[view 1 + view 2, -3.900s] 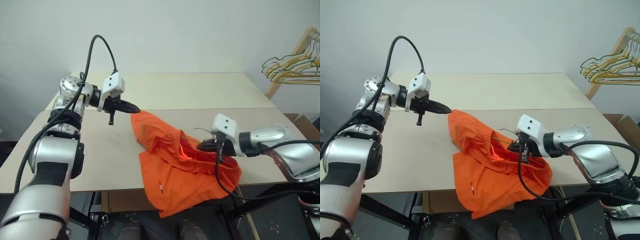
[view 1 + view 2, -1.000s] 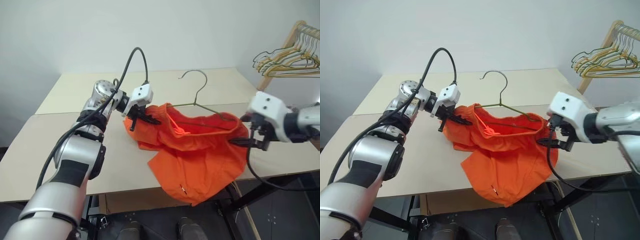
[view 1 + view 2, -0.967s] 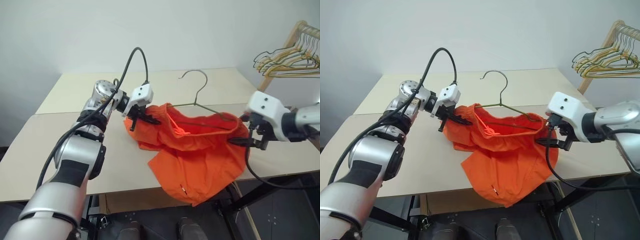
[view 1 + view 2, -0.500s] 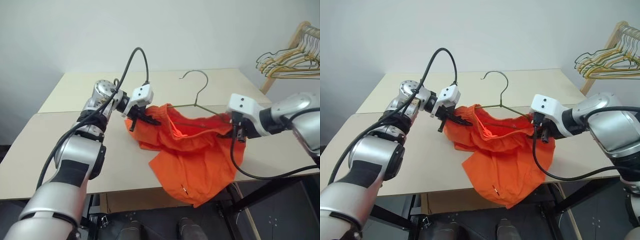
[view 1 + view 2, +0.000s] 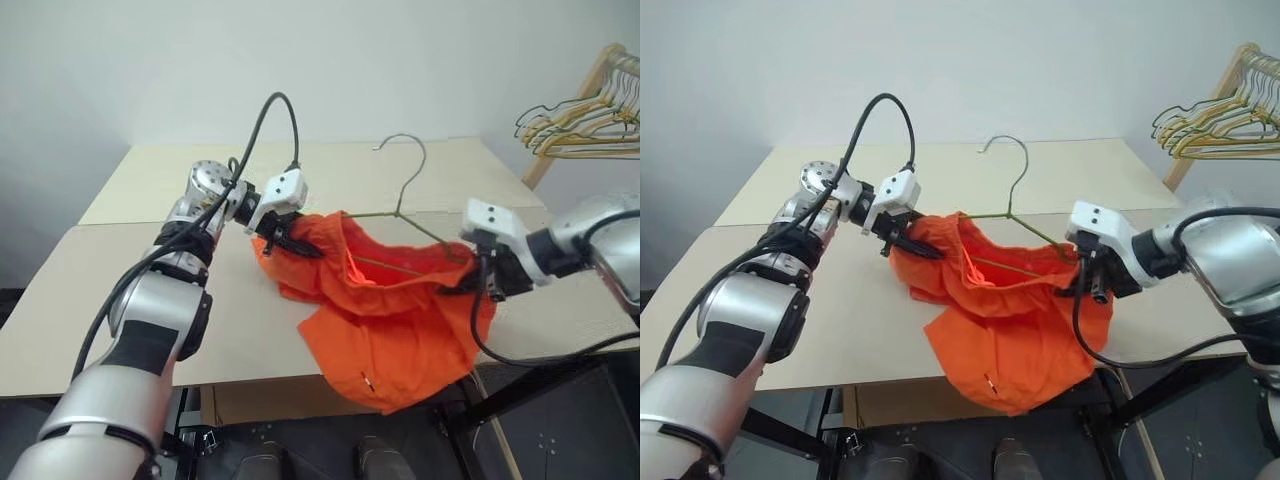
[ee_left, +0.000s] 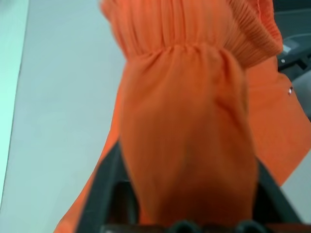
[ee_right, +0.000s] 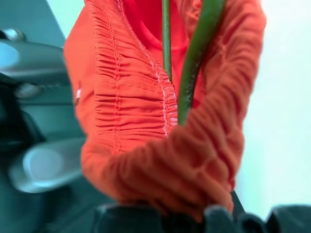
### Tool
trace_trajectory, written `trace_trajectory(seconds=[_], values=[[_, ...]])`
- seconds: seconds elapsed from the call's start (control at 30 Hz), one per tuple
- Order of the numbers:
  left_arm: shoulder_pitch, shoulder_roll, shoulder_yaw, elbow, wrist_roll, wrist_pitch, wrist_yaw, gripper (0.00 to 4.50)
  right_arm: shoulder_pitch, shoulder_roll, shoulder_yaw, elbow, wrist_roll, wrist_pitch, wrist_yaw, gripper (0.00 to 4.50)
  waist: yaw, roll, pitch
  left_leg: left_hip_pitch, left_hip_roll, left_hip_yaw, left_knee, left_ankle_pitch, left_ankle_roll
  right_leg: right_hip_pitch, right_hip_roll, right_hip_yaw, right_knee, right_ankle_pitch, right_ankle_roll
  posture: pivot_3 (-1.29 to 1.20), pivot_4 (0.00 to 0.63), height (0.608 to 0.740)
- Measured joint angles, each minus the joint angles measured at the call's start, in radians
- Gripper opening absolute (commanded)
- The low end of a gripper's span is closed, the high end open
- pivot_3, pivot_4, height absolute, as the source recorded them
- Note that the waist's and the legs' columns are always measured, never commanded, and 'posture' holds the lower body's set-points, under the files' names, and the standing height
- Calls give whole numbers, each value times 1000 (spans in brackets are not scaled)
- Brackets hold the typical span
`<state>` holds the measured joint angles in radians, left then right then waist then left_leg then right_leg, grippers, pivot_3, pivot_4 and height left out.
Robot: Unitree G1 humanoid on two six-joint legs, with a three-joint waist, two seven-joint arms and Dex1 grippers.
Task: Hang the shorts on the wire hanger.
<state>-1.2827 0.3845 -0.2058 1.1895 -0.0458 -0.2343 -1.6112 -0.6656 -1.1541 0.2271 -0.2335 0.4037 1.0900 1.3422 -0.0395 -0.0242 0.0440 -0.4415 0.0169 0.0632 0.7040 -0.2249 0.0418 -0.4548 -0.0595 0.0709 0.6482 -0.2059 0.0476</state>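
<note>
Shorts [image 5: 400, 310] hung over the table [image 5: 150, 300] edge, threaded on the wire hanger [image 5: 405, 190]; right gripper [image 5: 462, 285] pinched waistband and wire, left gripper [image 5: 300, 245] stood parted around the other end.

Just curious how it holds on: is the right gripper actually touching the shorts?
Touching. In the right wrist view, the shorts' gathered waistband is bunched at the right gripper, beside the hanger wire.

Support was a pale beige table [image 5: 150, 300] with a seam running across it. The shorts [image 5: 385, 300] lay partly on it between the left gripper [image 5: 300, 243] and right gripper [image 5: 462, 285], lower leg hanging over the near edge.
</note>
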Motion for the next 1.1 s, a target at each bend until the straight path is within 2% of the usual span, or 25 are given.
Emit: trace_trajectory(seconds=[0.13,0.2,0.3,0.37,0.47,0.53,0.67,0.8,0.93,1.1], values=[[-41,17,98,2,-43,46,21,4450,268,-4,-249,-102,79,169,-103,0,4,0,0,-1,-1,-1,0,0,0,0,0,0,0,0,0,-71,0,740],[-48,16,164,-13,-80,72,88,4483,420,44,-433,-178,102,280,-168,0,7,-1,0,1,-1,-2,0,0,0,3,0,-1,0,0,0,-81,0,740],[-45,9,232,-66,-134,156,143,4483,546,130,-634,-274,109,434,-258,0,4,-1,0,2,0,-3,2,0,0,4,0,-1,1,1,2,-93,0,740],[-20,-3,265,-167,-192,249,148,4483,629,180,-776,-335,116,495,-310,0,2,0,0,3,-1,-3,2,0,0,7,0,-1,0,0,3,-108,0,740],[94,-17,310,-425,-312,456,173,4483,762,235,-1005,-377,156,517,-412,0,-8,1,-1,17,0,-3,-1,0,0,20,0,-1,-3,-5,11,-132,0,740],[165,-23,324,-556,-373,579,211,4483,805,254,-1096,-378,182,517,-486,0,-17,1,-1,20,0,-3,-2,0,-1,22,-1,0,-3,-6,11,-143,0,740],[259,-63,343,-793,-498,782,319,4483,798,280,-1209,-306,228,517,-703,0,-35,1,-1,29,0,-4,-7,-1,-1,31,-1,0,-6,-6,10,-159,0,740],[300,-71,359,-943,-581,879,407,4483,735,258,-1269,-159,300,517,-937,0,-55,5,-4,34,-1,-3,-11,-1,-1,33,-1,2,-7,-10,6,-169,0,740],[322,-83,360,-1001,-625,917,464,4483,642,160,-1303,32,447,517,-1147,0,-71,11,-8,35,-2,-2,-12,-1,-1,35,0,4,-8,-12,4,-164,0,740],[327,-84,358,-1023,-651,929,493,4483,498,63,-1328,283,577,517,-1409,0,-89,12,-9,37,-2,-2,-15,-1,0,38,0,3,-12,-13,3,-165,0,740]])
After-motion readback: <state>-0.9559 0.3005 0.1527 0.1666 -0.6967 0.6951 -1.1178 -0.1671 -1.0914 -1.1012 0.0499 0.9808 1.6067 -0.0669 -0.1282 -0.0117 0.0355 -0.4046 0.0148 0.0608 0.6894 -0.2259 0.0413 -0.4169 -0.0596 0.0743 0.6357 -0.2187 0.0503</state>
